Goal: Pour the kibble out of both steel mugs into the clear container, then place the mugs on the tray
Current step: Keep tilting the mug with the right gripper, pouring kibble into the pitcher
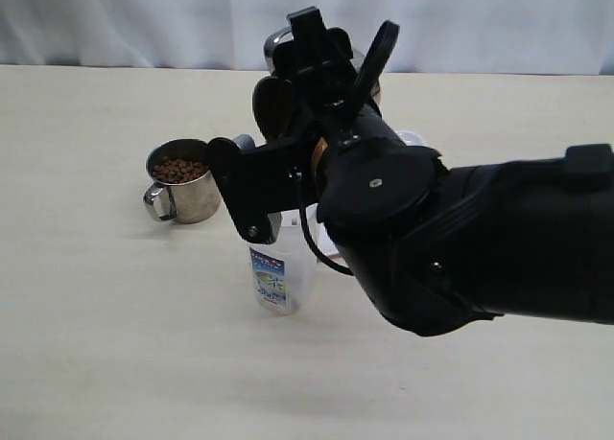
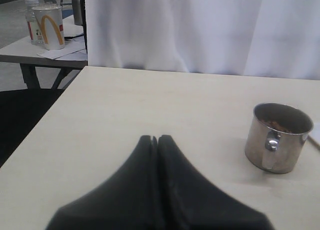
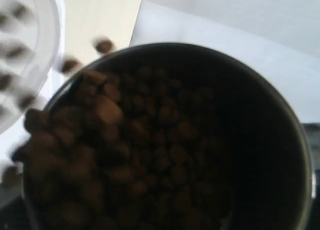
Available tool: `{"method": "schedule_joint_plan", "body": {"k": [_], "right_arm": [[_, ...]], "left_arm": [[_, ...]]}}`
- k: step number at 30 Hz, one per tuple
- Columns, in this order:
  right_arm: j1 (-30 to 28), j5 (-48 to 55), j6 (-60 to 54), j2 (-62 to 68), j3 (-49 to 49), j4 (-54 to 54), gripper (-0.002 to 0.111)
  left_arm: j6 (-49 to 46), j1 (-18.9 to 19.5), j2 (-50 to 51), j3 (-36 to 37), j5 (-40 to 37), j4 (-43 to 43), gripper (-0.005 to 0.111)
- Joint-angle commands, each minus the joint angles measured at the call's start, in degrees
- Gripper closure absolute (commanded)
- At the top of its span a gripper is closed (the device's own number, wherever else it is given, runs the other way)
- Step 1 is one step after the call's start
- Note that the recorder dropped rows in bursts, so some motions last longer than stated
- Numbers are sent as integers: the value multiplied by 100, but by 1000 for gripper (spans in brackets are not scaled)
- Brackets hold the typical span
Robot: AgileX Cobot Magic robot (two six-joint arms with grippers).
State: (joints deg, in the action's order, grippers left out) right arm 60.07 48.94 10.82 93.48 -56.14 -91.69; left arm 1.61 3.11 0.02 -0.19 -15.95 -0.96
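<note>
Two steel mugs are in my exterior view, but only one is plain. The standing mug (image 1: 184, 189) is left of the clear container (image 1: 284, 279) and apart from it, upright on the surface (image 1: 96, 315), with kibble (image 1: 178, 170) showing in its mouth. My right arm (image 1: 480, 239) covers the container's upper half, so I see only its lower wall and label (image 1: 271, 279). Above the container the right gripper (image 1: 326, 57) is clamped on the raised mug (image 1: 276, 43), of which just a sliver of steel rim peeks out. White scraps (image 1: 414, 138) right of the container, behind the arm, are too hidden for me to name.

In the left wrist view, the left gripper (image 2: 155, 140) is closed, its fingers pressed together over the surface. The standing mug (image 2: 277, 137) sits apart from it, handle toward the camera, its contents in shadow.

In the right wrist view, the raised mug (image 3: 270, 140) fills the picture, tilted. Kibble (image 3: 125, 155) is heaped toward its lip and blurred pellets are in the air at the container's pale rim (image 3: 30, 49), which is cut off at the edge.
</note>
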Motion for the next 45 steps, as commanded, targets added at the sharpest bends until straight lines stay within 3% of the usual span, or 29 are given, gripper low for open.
{"method": "schedule_joint_plan", "body": {"k": [1,45], "right_arm": [[-2,74,-112,-32,-20,-242,104],[-27,106,-674,-21,-20,-515,104]], "left_arm": [[17,-47,-2,19,32,14,107],[17,-47,-2,19,22,14,107]]}}
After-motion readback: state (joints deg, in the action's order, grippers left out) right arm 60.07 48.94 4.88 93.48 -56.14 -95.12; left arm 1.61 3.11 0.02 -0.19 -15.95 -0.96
